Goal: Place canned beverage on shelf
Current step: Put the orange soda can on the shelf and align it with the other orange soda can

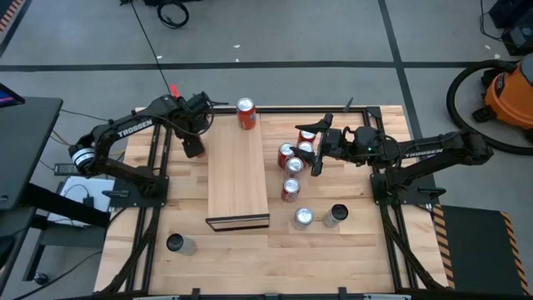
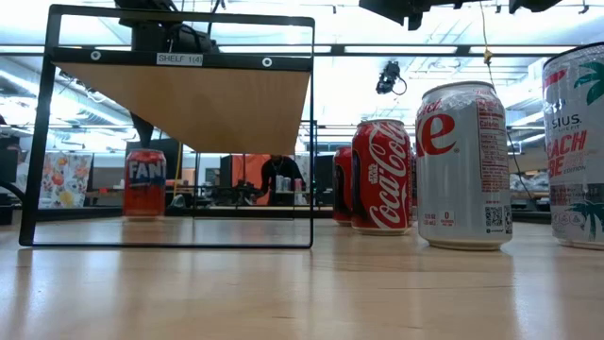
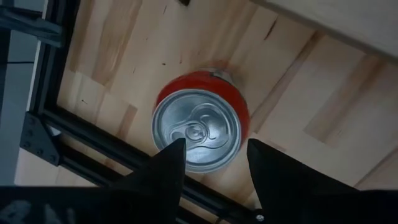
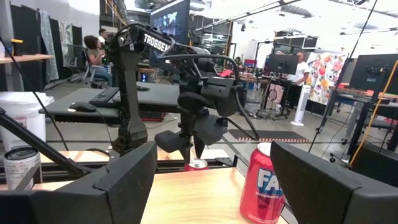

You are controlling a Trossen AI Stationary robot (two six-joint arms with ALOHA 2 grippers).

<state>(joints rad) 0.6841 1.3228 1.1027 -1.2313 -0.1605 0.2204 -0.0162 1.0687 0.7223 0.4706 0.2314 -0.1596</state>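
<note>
The shelf (image 1: 237, 175) is a long pale wood board on a black frame, its open slot (image 2: 170, 142) facing the near edge. My left gripper (image 3: 214, 152) is half open just left of the shelf's far part, hovering over an upright red can (image 3: 198, 127). The fingertips are above the can's silver top, and the can rests on the table. The can also shows under that gripper in the right wrist view (image 4: 198, 164). An orange Fanta can (image 1: 246, 112) stands at the shelf's far end, on top of the board. My right gripper (image 4: 211, 180) is open and empty.
My right gripper (image 1: 315, 162) hangs by a cluster of red cola cans (image 1: 291, 158) right of the shelf. A silver can (image 1: 303, 218) and a dark can (image 1: 337, 214) stand nearer. Another can (image 1: 176, 243) stands front left. A black frame rail (image 3: 93, 134) runs beside the red can.
</note>
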